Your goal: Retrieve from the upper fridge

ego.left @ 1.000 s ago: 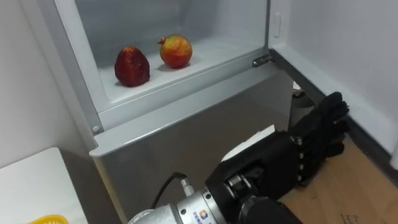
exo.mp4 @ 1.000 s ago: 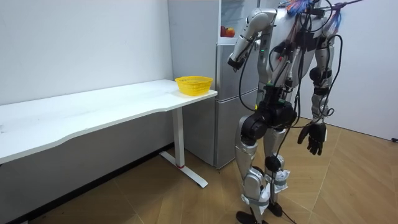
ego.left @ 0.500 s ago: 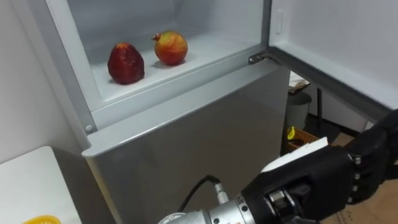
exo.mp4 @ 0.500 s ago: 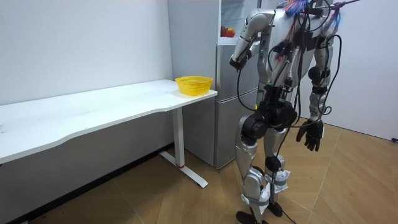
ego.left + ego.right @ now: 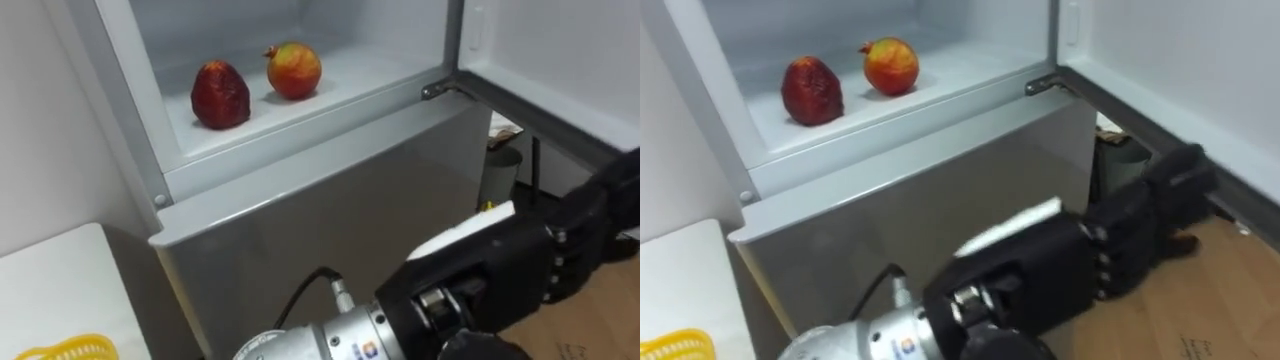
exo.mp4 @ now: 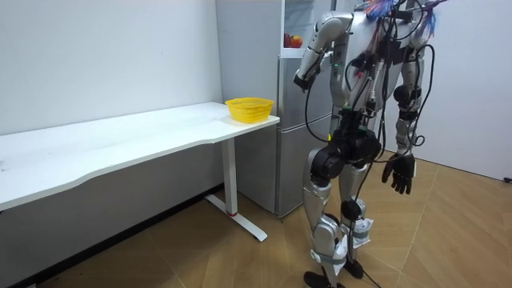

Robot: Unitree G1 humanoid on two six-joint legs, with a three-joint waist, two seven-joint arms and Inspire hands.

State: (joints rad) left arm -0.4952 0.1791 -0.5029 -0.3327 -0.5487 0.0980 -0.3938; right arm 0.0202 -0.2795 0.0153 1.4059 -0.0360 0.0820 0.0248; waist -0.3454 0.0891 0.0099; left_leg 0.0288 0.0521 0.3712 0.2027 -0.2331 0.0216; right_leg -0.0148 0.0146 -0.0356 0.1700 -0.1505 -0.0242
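Observation:
The upper fridge compartment stands open, and on its white shelf (image 5: 340,82) lie two fruits. One is a dark red fruit (image 5: 220,95) on the left. The other is a red-and-yellow round fruit (image 5: 294,69) just right of it. My left hand (image 5: 545,262), black with straight fingers, is open and holds nothing. It hovers in front of the lower fridge door (image 5: 330,215), below and to the right of the fruits. My right hand (image 6: 399,173) hangs open by my side in the room view.
The upper fridge door (image 5: 570,50) is swung open at the right. A yellow basket (image 6: 249,108) sits on the end of the white table (image 6: 120,144), close to the fridge on my left. I stand right in front of the fridge on a wooden floor.
The eye view has shifted a little. My left hand is in about the same place as a second ago, staying empty. The fruits have not moved.

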